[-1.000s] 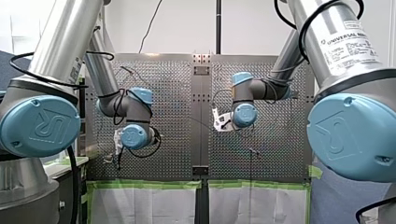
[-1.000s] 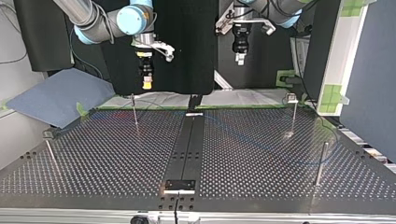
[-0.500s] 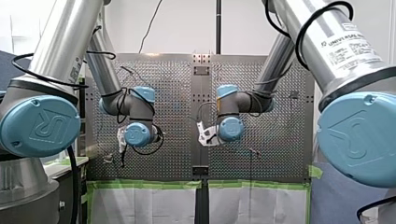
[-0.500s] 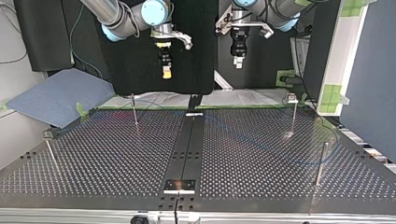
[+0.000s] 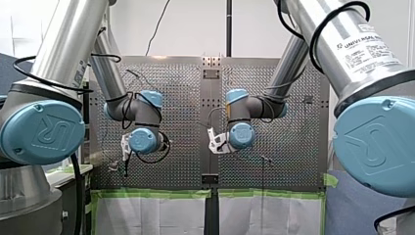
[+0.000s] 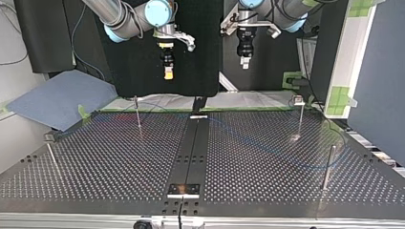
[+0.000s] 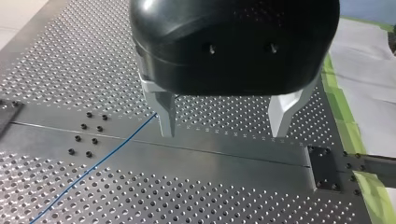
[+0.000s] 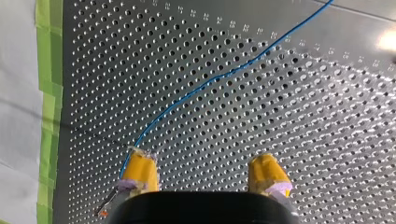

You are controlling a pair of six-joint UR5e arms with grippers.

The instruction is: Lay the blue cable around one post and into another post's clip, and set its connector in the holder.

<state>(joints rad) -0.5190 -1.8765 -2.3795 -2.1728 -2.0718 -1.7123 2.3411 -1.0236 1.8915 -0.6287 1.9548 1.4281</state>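
The thin blue cable [image 8: 212, 78] lies loose on the perforated table and curves back beside one yellow pad [image 8: 140, 169] of my right gripper [image 8: 203, 175]. That gripper is open, high above the board, with nothing between its pads; in the top view my right gripper [image 6: 167, 72] hangs left of the middle. My left gripper [image 7: 224, 126] is open too, and its metal fingers [image 7: 166, 116] hover over the centre strip with the blue cable [image 7: 93, 168] passing beside one finger. In the top view my left gripper [image 6: 244, 59] hangs high, and the blue cable [image 6: 248, 141] shows only faintly.
Thin posts stand on the board: one [image 6: 137, 113] at the far left of the top view, one with a clip [image 6: 299, 117] at the far right, one [image 6: 328, 167] nearer right, one [image 6: 51, 156] nearer left. A bracket [image 6: 183, 189] sits on the centre strip's near end. Green tape [image 8: 45, 70] edges the board.
In the first half second my right arm swung toward the middle of the table and my left gripper shifted slightly. Since then both arms have hardly moved. Both grippers stayed open.
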